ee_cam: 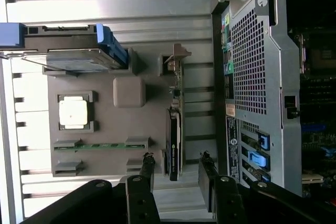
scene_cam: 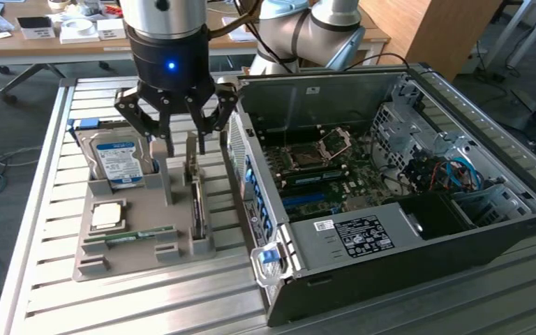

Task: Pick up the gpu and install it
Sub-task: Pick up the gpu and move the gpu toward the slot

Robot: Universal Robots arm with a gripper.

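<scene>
The gpu (scene_cam: 197,209) is a thin dark card with a pale metal bracket, standing on edge in a slot of the grey holder tray (scene_cam: 179,250), next to the open computer case (scene_cam: 361,230). My gripper (scene_cam: 186,145) hangs just above the card's nearer part, open, its black fingers on either side of the card's line with nothing gripped. In the wrist view the gpu (ee_cam: 174,135) runs toward the gap between the two fingertips (ee_cam: 148,158), and the gripper (ee_cam: 177,159) sits over its near end.
The tray also holds a hard drive (scene_cam: 117,159) with a blue-white label, a square CPU (scene_cam: 107,214) and a green RAM stick (scene_cam: 128,236). The case's perforated rear wall (ee_cam: 257,77) stands close beside the card. A slatted metal table (scene_cam: 109,300) carries everything.
</scene>
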